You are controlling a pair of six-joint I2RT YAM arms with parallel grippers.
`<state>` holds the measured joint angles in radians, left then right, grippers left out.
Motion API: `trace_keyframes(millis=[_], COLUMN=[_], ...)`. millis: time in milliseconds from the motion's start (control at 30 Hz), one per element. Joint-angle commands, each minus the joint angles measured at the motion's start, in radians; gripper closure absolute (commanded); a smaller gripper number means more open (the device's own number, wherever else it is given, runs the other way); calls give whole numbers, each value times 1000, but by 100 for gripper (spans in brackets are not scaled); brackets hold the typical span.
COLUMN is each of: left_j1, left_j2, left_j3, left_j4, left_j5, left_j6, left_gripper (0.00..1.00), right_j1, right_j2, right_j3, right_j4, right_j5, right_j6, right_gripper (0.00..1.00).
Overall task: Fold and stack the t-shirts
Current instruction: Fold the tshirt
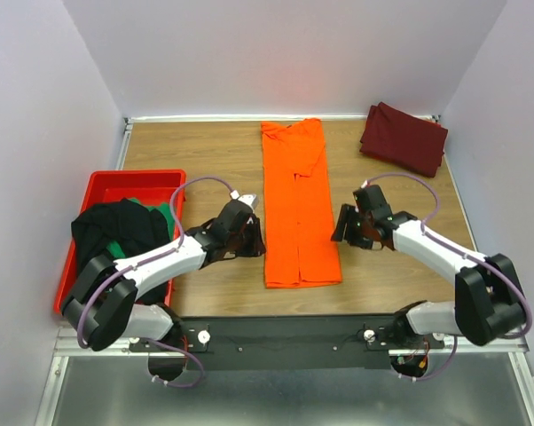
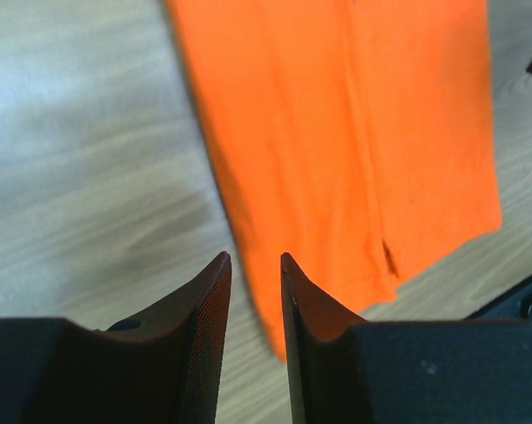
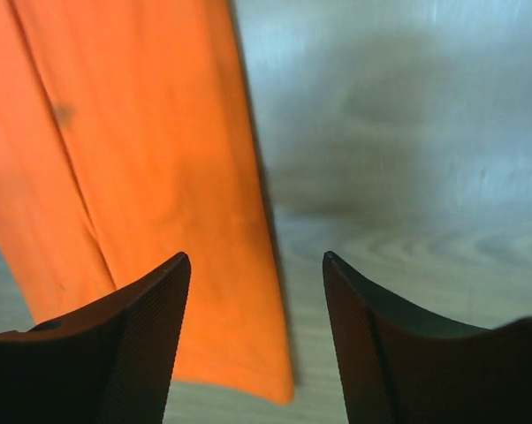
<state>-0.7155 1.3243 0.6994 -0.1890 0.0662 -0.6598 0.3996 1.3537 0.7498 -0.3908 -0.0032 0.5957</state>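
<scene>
The bright orange t-shirt lies flat in the middle of the table, folded into a long narrow strip running from far to near. My left gripper hovers just off its left edge near the bottom hem, jaws a narrow gap apart and empty; the orange cloth lies beyond its tips. My right gripper hovers at the right edge, open wide and empty, straddling the shirt's right edge. The folded dark maroon t-shirt lies at the far right corner.
A red bin stands at the left, holding a crumpled black shirt and a green one. Bare wooden table shows on both sides of the orange shirt. White walls enclose the table.
</scene>
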Motion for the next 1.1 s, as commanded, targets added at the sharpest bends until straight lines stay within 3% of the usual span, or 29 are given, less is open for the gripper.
trace_keyframes(millis=[0, 500, 1067], left_j1=[-5, -61, -121], left_j2=[-48, -39, 21], left_j3=[-76, -190, -161], left_j4=[51, 149, 25], left_j5=[108, 218, 165], left_j6=[-27, -73, -112], left_gripper=[61, 55, 56], right_j1=[27, 56, 56], right_j2=[-71, -203, -212], right_j3=[-108, -282, -334], right_j4=[-25, -79, -85], right_j5=[-101, -205, -248], right_j6=[67, 174, 176], right_gripper=[35, 43, 51])
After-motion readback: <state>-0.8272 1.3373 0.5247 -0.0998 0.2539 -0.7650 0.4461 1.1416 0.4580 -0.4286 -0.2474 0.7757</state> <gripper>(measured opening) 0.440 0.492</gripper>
